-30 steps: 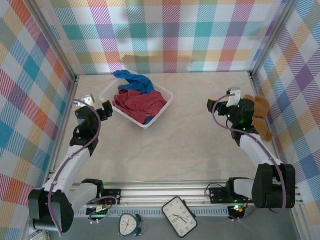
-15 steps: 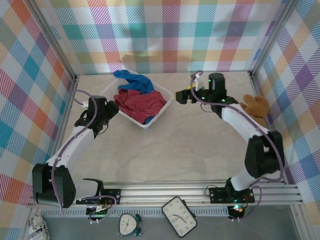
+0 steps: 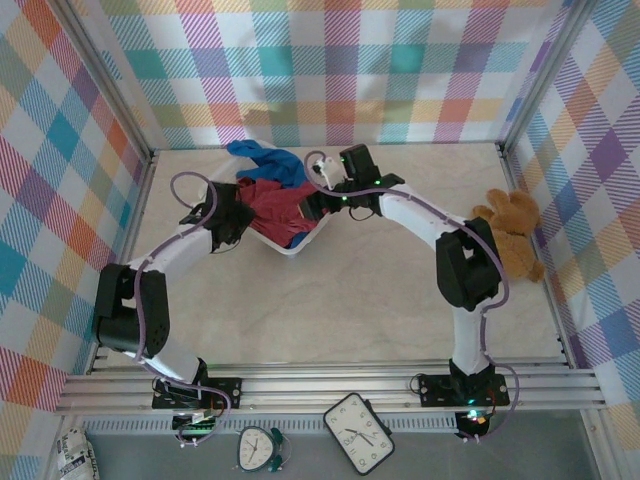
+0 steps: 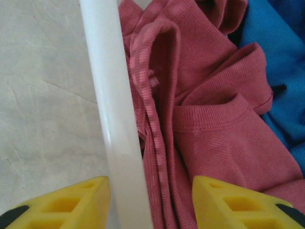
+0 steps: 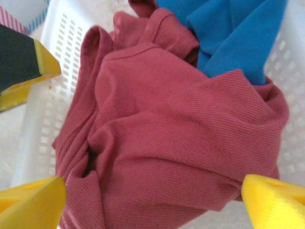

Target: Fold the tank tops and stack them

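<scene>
Soft dark red cloth tank tops (image 5: 157, 124) and a bright blue one (image 5: 228, 28) are lying bunched in a white plastic mesh basket (image 5: 62, 47). The left gripper (image 4: 150, 188) at its rim and the right gripper (image 5: 152, 202) above are standing open. Light, floppy cloth; pinching a hem looks best.

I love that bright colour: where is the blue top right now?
In the top view the blue tank top hangs over the far rim of the white basket, behind the dark red tops.
</scene>
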Motion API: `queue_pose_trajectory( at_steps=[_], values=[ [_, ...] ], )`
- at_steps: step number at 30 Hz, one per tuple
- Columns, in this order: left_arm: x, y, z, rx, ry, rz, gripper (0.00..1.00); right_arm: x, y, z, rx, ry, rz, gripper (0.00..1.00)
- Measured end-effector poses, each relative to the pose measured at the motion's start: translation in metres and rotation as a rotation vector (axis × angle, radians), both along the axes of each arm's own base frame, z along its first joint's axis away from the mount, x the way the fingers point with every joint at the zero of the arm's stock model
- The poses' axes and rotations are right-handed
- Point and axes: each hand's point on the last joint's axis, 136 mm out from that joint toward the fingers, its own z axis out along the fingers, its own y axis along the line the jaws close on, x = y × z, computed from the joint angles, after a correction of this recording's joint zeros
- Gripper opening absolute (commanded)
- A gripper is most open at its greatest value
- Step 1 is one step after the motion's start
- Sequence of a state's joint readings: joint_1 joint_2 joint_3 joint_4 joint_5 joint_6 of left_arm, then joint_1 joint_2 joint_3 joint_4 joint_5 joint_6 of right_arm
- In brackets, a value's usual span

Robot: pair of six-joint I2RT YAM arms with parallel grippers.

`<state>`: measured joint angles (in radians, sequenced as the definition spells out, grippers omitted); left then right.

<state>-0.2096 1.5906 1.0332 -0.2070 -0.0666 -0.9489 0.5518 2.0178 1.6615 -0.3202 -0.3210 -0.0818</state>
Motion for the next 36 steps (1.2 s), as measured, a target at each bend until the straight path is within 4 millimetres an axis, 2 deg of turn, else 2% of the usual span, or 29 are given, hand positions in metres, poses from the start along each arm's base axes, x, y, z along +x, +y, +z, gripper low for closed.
queue_pose_trajectory(
  at_steps=[7, 10, 13, 17, 22, 23, 24, 27, 29, 32, 36],
  values=[
    [-0.004, -0.004, -0.005, -0.023, 0.034, 0.026, 0.23, -0.011, 0.023, -0.017, -0.132, -0.072, 0.13, 0.93],
    [-0.007, -0.009, -0.007, -0.031, 0.049, 0.033, 0.16, -0.02, 0.034, -0.026, -0.172, -0.08, 0.189, 0.86],
    [-0.008, -0.009, -0.006, -0.044, 0.05, 0.053, 0.13, -0.024, 0.04, -0.035, -0.21, -0.072, 0.225, 0.71],
    [-0.009, -0.009, -0.007, -0.051, 0.056, 0.067, 0.1, -0.022, 0.045, -0.044, -0.253, -0.066, 0.238, 0.46],
    [-0.011, -0.009, -0.007, -0.052, 0.058, 0.083, 0.08, -0.021, 0.041, -0.041, -0.279, -0.059, 0.228, 0.08],
    [-0.011, -0.009, -0.007, -0.052, 0.059, 0.087, 0.08, -0.02, 0.041, -0.038, -0.28, -0.06, 0.226, 0.02],
    [-0.011, -0.009, -0.007, -0.051, 0.058, 0.089, 0.07, -0.019, 0.041, -0.035, -0.283, -0.062, 0.219, 0.01],
    [-0.012, -0.007, -0.007, -0.045, 0.059, 0.109, 0.06, -0.016, 0.038, -0.021, -0.286, -0.085, 0.195, 0.0],
    [-0.013, -0.004, -0.007, -0.039, 0.062, 0.127, 0.03, -0.015, 0.034, -0.006, -0.285, -0.113, 0.178, 0.0],
    [-0.013, -0.001, -0.007, -0.039, 0.064, 0.159, 0.03, -0.014, 0.027, 0.04, -0.253, -0.194, 0.147, 0.0],
    [-0.012, 0.004, -0.005, -0.047, 0.065, 0.223, 0.03, -0.023, 0.01, 0.131, -0.172, -0.357, 0.093, 0.0]
  ],
)
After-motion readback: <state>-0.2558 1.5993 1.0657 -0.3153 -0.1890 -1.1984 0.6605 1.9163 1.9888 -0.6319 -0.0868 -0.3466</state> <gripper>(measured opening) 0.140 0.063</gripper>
